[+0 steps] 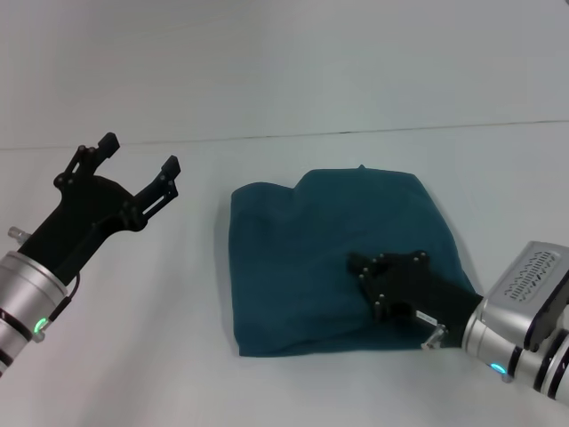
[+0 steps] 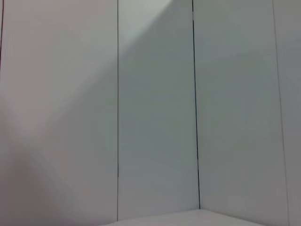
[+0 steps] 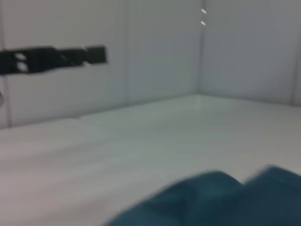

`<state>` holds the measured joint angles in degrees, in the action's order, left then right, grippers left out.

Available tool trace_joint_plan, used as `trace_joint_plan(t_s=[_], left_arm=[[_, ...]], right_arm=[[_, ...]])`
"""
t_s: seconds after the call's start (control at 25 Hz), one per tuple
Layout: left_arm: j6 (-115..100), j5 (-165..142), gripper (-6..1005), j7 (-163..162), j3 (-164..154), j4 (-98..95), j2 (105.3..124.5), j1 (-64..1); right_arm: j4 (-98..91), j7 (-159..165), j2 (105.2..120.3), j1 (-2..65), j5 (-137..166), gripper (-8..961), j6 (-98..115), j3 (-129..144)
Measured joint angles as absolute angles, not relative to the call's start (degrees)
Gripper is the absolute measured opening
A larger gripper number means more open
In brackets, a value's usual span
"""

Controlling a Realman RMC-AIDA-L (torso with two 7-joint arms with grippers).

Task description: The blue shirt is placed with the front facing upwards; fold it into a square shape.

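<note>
Over the folded blue shirt (image 1: 329, 258) moves the right claw (image 1: 378, 271), spread unclear; left claw (image 1: 142, 167) gapes empty.

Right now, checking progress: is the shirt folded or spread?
Folded: the shirt is a compact, roughly square bundle, no sleeves or lettering showing; right claw over it.

Both arms: silver ribbed wrists with LED rings (left green, right blue), matte black linkage grippers; left gripper (image 1: 138, 160), right gripper (image 1: 366, 264), vented silver housing.

Left gripper (image 1: 140, 166) raised, fingers spread — right gripper (image 1: 384, 276) low, seemingly closed.
</note>
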<state>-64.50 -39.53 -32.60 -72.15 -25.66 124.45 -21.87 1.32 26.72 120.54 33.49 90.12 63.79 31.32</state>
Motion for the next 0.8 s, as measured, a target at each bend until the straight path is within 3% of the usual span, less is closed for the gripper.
trace_joint_plan(t_s=[0.6,0.8], left_arm=[[-64.36,-39.29,917,-32.43,-72.07,-25.12,124.45,-21.72],[-63.92,-39.19,918,-32.43,-72.06,-25.13,124.45,-21.75]], right_arm=[[0.92,21.64,120.19,29.17,90.07,5,55.28,11.86],[0.57,20.34,120.06,27.67,90.15,4,62.83,9.90]])
